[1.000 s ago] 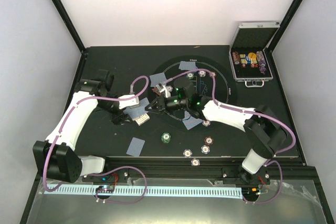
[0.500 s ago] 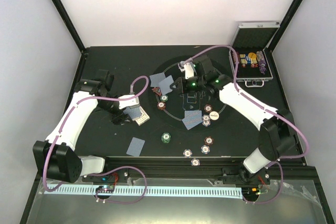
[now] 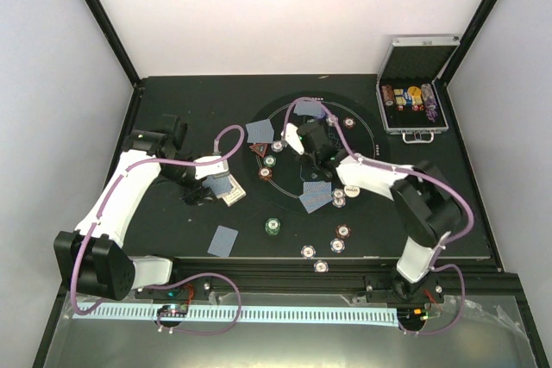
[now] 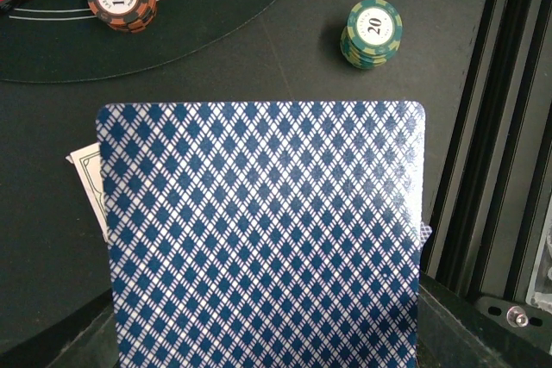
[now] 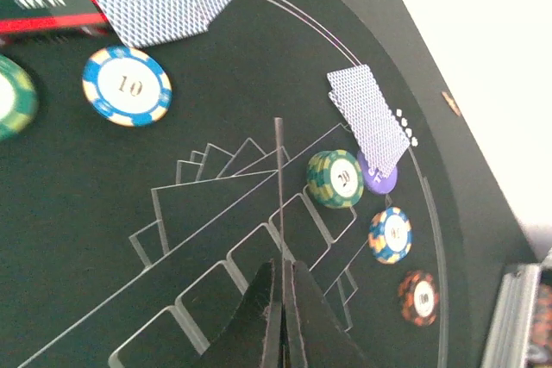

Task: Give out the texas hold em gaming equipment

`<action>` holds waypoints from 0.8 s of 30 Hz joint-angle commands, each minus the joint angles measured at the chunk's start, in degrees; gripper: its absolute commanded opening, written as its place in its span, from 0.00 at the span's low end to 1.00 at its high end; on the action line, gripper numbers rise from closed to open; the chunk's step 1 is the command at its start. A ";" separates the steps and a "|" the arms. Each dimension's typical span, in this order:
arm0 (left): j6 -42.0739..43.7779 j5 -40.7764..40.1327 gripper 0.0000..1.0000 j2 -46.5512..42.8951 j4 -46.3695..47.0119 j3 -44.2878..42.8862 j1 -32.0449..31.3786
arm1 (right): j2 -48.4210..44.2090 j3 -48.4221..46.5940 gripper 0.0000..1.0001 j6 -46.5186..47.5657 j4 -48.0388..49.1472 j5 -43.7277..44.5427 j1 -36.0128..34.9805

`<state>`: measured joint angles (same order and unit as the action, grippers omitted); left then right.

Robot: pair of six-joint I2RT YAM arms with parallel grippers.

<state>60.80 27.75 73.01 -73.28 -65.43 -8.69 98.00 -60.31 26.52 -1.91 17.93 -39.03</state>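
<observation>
Left hand (image 3: pixel 214 189) clamped on deck of blue-diamond-backed playing cards (image 4: pixel 259 239), left of round black playing mat (image 5: pixel 95 187) on table (image 3: pixel 164 109). Right hand (image 5: pixel 282 275) clenched on single card, low over mat centre. Dealt cards (image 3: pixel 317 196) lie at spots round mat.

Likely next: lay held card on mat, then fetch another. Open right fingers before reaching deck. Pinch top card only, at free edge. Keep clear of green chip stack (image 4: pixel 373 32).

A second ago right hand sat close beside deck; now drawn back over mat.

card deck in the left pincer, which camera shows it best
Left wrist: the deck fills much of the frame, blue diamond back sharp. The top view shows it as a small stack at the left pincer. The right wrist view misses it.
</observation>
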 commanded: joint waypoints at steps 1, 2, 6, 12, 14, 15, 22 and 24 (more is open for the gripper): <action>-0.06 -0.02 0.02 -0.28 -1.00 -1.14 0.25 | 6.21 -0.17 0.01 18.29 15.65 6.98 0.01; -0.13 -0.12 0.02 -0.20 -0.99 -1.11 0.24 | 7.47 -0.16 0.01 19.87 16.86 6.41 0.00; -0.41 -0.46 0.01 0.02 -1.42 -1.71 0.25 | 12.86 -2.11 0.01 23.45 18.02 6.66 0.01; -0.10 -2.06 0.02 -1.01 -0.68 -1.34 0.23 | 15.01 -2.61 0.01 21.06 11.85 4.80 -0.90; 0.02 -2.22 0.02 -1.08 -0.42 -1.20 0.25 | 14.70 -2.09 0.01 19.95 9.32 4.17 -1.24; 0.03 -2.13 0.02 -0.99 -0.38 -1.34 0.25 | 14.56 -2.20 0.04 18.96 7.67 3.95 -1.24; -0.07 -1.77 0.02 -1.02 -0.51 -1.59 0.25 | 10.34 -0.03 0.32 15.56 -0.10 -1.17 -2.05; -0.06 -1.73 0.02 -1.32 -0.47 -1.40 0.22 | 9.52 0.17 0.35 14.65 -1.37 -0.88 -2.11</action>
<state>60.58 25.65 73.01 -73.23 -65.43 -8.69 111.31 -60.90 43.51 0.43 18.87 -40.56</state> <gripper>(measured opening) 0.665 0.332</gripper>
